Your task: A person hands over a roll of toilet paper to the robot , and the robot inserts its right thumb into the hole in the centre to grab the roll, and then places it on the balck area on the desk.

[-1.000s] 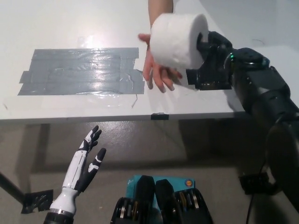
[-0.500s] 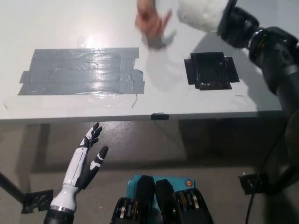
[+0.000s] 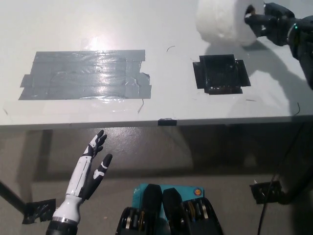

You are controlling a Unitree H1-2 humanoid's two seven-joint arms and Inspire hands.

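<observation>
Person's hand gone; one roll (image 3: pixel 222 20), right hand (image 3: pixel 266 22).

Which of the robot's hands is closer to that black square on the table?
The right. The black right hand holds the toilet paper roll just beyond the black square, up and to its right. The white left hand hangs open below the table edge, far off to the lower left.
</observation>
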